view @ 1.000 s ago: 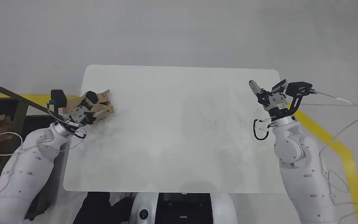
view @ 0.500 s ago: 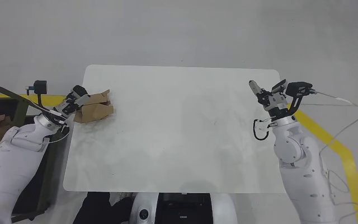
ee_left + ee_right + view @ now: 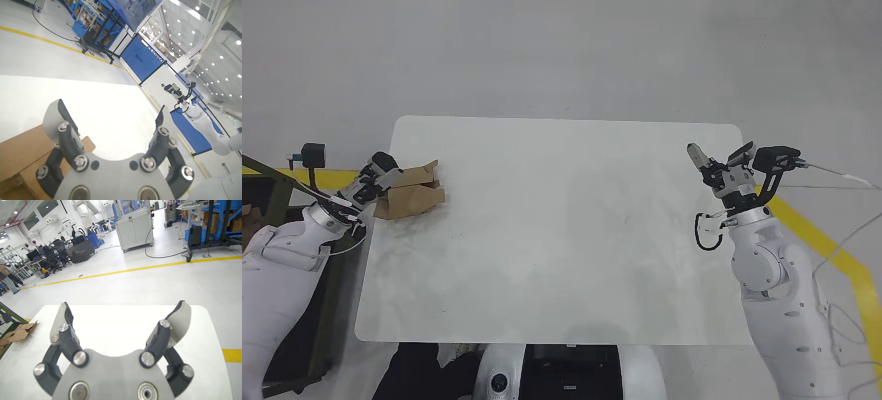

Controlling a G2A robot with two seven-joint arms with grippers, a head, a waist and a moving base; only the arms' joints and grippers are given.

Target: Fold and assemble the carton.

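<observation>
I judge this as the opening pick-up: the carton (image 3: 410,190) lies loose and unassembled at the left edge of the table (image 3: 562,250), not yet gripped. The next move calls for closing on a flap and drawing it inward where both arms can reach. My left gripper (image 3: 112,108) hovers just beside the carton, jaws wide and empty, while the right gripper (image 3: 122,306), equally wide and empty, sits raised by the far right corner, well apart.

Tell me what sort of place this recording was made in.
Most likely a large industrial robotics lab or factory hall: yellow floor lines, blue storage racks, and other robots near office chairs.
</observation>
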